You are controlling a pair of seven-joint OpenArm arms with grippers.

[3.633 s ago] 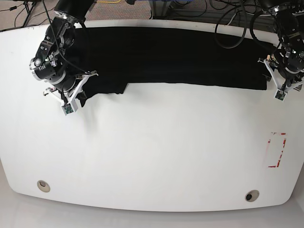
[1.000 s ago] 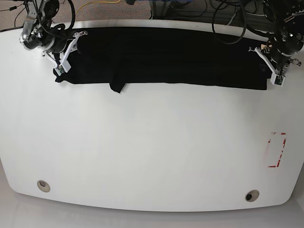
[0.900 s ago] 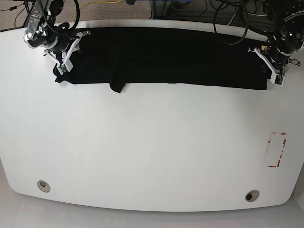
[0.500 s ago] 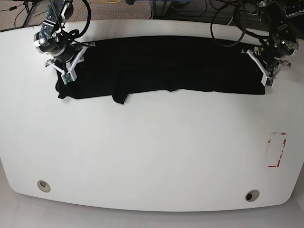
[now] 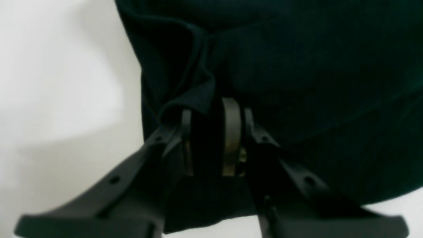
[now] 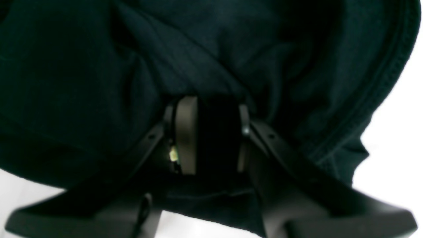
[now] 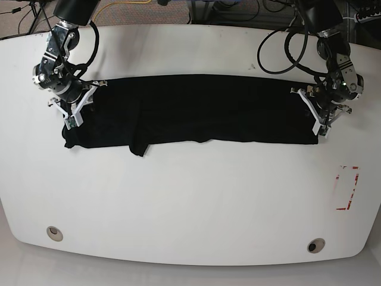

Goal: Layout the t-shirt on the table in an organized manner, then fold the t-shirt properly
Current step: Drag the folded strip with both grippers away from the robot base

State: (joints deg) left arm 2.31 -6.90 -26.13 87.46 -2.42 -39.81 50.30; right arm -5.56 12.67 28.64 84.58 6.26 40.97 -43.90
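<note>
Since the earlier frames we have dragged the black short-sleeved cloth t-shirt [image 7: 196, 116] off the far edge and toward the middle of the large white smooth bench [image 7: 190, 196], both arms coming nearer with it. It now lies as a long, narrow band running left to right across the far half of the bench, with a small flap hanging from its near edge toward the left. Our right claw [image 7: 72, 113] is closed on bunched cloth at the band's left end, and our left claw [image 7: 318, 118] pinches the hem at its right end; both wrist views show dark fabric pressed between the pads. No print is visible, so we cannot tell which side faces up. We judge the layout only partly done: the shirt is stretched but doubled over, so it remains to be spread flat before any proper folding begins.
</note>
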